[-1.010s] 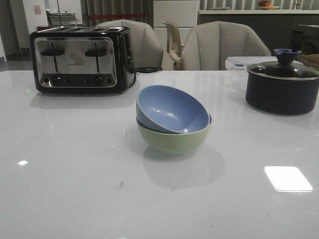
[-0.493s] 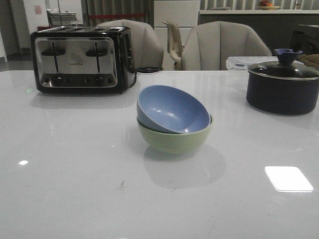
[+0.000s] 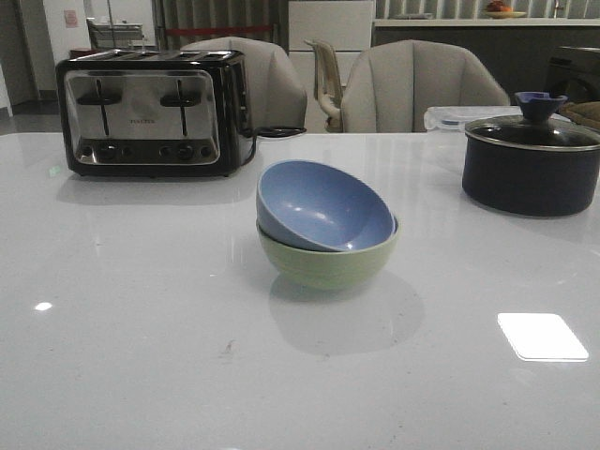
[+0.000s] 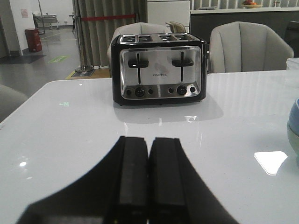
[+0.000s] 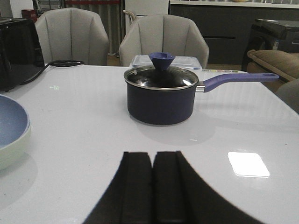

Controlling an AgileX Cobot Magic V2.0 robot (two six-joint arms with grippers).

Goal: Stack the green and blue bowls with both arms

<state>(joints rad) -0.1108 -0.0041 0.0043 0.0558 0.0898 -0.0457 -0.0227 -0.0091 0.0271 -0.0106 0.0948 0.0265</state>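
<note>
Blue bowl (image 3: 323, 204): you see it sitting inside the green one near the middle of the table, tilted, its high rim toward the toaster side and its low rim resting on the green bowl's rim on the pot side.
Green bowl (image 3: 326, 261): it stands upright on the white table (image 3: 141, 328), bearing the blue bowl; your stack is in place.
Left gripper (image 4: 149, 177): your left wrist view shows the two black fingers pressed together with only a thin seam between them, nothing between them, above bare tabletop.
Right gripper (image 5: 152, 182): your right wrist view shows the same, the fingers closed flat against each other and holding nothing.
Distance to bowls: both grippers are well apart from the stack; in the left wrist view only a sliver of the bowls shows at the frame edge, and in the right wrist view part of the stack shows at the opposite edge.
Toaster (image 3: 150, 112): black and steel, at the far left of the table, its cord trailing toward the chairs (image 3: 417, 89).
Pot (image 3: 530, 159): dark navy with a glass lid and a long handle, at the far right, apart from the bowls.
</note>
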